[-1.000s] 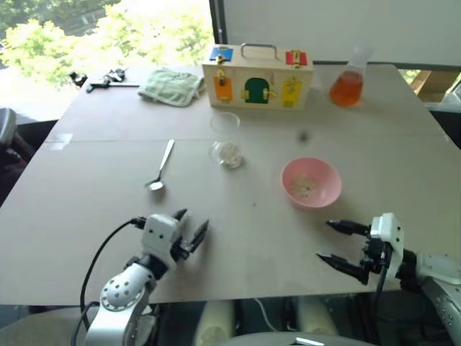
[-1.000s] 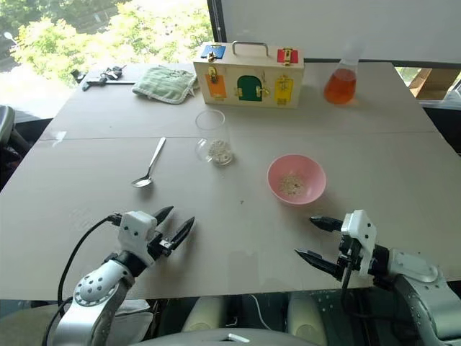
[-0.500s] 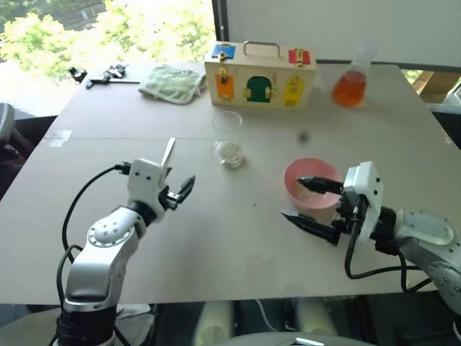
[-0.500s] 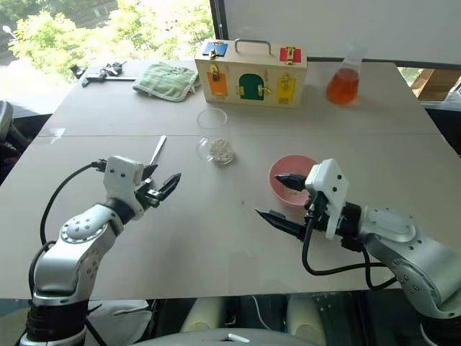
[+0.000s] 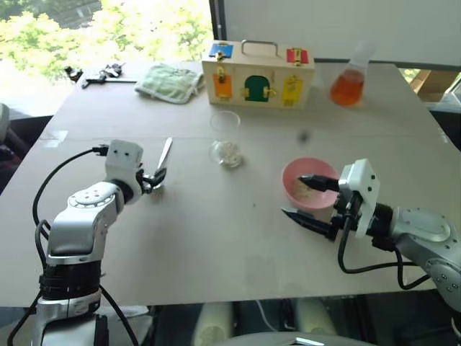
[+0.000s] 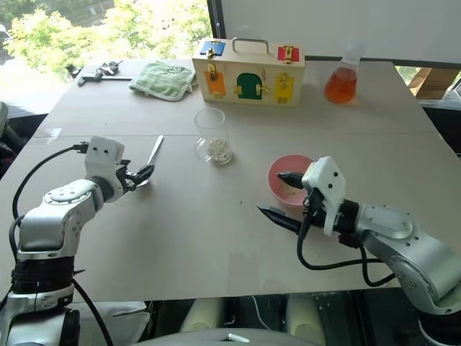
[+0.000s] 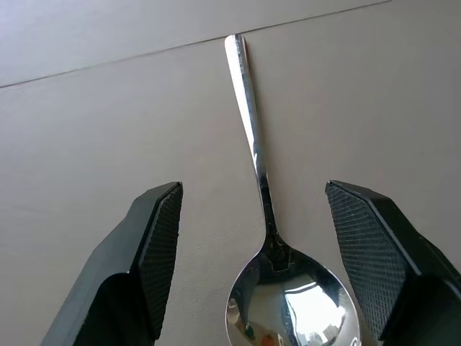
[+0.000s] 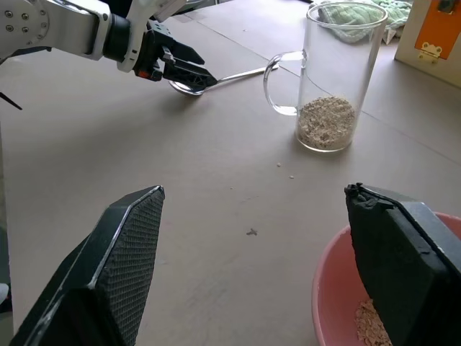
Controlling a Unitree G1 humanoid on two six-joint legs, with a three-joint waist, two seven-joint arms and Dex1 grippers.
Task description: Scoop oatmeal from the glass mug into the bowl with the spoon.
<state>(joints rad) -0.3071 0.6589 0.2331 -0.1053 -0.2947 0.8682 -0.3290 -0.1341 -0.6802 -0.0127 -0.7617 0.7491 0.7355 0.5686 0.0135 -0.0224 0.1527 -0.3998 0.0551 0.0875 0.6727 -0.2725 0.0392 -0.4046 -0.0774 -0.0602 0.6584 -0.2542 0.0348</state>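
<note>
The silver spoon [image 7: 263,194] lies flat on the table, handle pointing away from me. My left gripper [image 5: 156,177] is open just above the spoon's bowl end, one finger on each side. The glass mug [image 5: 226,135] stands upright mid-table with pale oatmeal [image 8: 326,122] at its bottom. To its right sits the pink bowl [image 5: 289,175] with a few flakes inside. My right gripper [image 5: 294,196] is open and holds nothing; it hovers at the bowl's near-left side, with its upper finger over the rim.
At the back stand a wooden box [image 5: 258,74] with coloured doors, a flask of orange liquid [image 5: 347,86] to its right, a green cloth [image 5: 170,83] to its left and black tools [image 5: 101,74] at the far-left corner.
My left gripper has moved forward and left until it straddles the spoon. My right gripper rose from the near table edge to the bowl, then held still. Both stayed open.
</note>
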